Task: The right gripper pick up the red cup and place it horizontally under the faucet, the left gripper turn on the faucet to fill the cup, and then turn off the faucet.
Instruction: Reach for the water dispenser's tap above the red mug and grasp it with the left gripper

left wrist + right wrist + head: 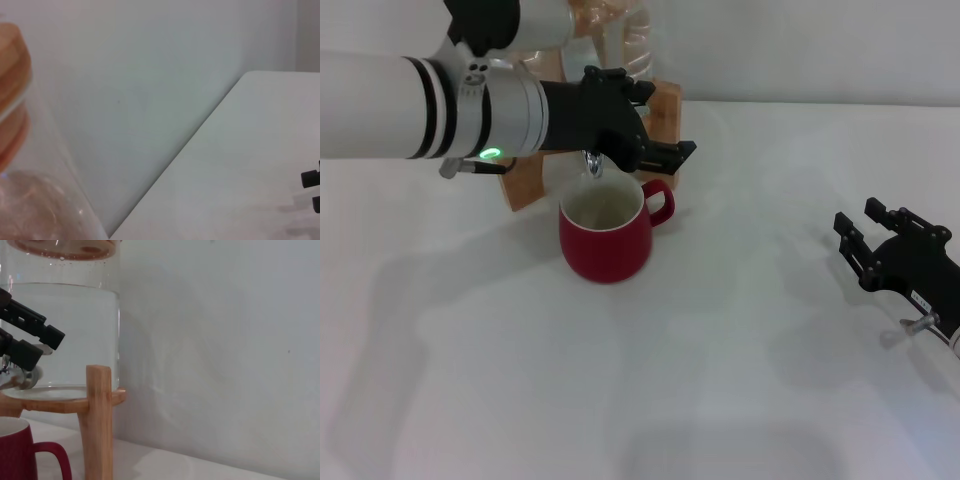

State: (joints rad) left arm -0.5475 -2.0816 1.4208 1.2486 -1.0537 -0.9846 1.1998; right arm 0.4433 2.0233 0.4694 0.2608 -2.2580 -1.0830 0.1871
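Head view: red cup (pixel 606 241) upright on the white bench (pixel 740 350), right under the chrome faucet (pixel 593 163); left gripper (pixel 620 125) at the tap, fingers open; right gripper (pixel 868 240) parked well apart, fingers spread and empty. Left wrist: clear jug (pixel 35 200) wall, bench and the right gripper's fingertips. Right wrist: rigid wooden stand (pixel 98 420), glossy cup rim. Judged slippery, breakable ceramic, heavier once filled; best gripped by the loop handle.
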